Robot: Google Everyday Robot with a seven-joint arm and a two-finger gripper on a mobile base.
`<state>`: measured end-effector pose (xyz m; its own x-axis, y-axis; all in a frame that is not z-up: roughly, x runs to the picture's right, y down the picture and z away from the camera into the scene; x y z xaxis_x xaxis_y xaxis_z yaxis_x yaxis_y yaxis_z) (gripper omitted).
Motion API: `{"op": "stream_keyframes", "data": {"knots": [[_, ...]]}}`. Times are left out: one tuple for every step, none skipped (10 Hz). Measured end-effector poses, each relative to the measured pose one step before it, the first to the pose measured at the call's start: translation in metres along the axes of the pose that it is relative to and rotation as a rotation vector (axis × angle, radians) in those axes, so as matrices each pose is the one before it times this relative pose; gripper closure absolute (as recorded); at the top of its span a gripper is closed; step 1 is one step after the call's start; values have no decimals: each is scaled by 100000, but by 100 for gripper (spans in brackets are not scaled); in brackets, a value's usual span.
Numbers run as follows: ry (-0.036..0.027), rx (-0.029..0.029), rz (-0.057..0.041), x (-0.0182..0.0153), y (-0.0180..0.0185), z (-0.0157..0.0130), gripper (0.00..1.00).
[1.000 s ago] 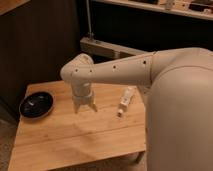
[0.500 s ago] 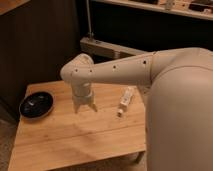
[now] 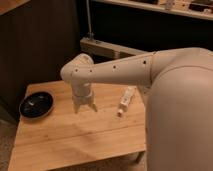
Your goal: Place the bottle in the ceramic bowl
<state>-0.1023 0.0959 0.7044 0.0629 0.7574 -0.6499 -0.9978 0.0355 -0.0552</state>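
The small cream bottle [image 3: 126, 101] lies on its side on the wooden table [image 3: 75, 135], right of centre, its white cap end pointing toward the front. The glossy black ceramic bowl [image 3: 36, 104] sits at the table's left edge and holds nothing. My gripper [image 3: 85, 106] hangs from the white arm over the middle of the table, between the bowl and the bottle, a little left of the bottle and apart from it. Its two fingers point down, spread apart, with nothing between them.
My white arm [image 3: 130, 70] reaches in from the right and its bulky body [image 3: 180, 115] covers the table's right end. A dark cabinet wall stands behind the table on the left. A grey rail [image 3: 107, 49] runs behind the table.
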Motion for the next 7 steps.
{"op": "stream_keyframes", "data": {"knots": [[-5, -5, 0, 1, 4, -4, 35], [0, 6, 3, -2, -3, 3, 35], [-124, 71, 22, -14, -36, -35, 35], [-888, 273, 1201, 3, -287, -133, 35], [-2375, -121, 1950, -383, -594, -354, 35], [-2576, 334, 2532, -891, -1139, -309, 35], [-3151, 167, 3786, -1512, -1853, -466, 35]]}}
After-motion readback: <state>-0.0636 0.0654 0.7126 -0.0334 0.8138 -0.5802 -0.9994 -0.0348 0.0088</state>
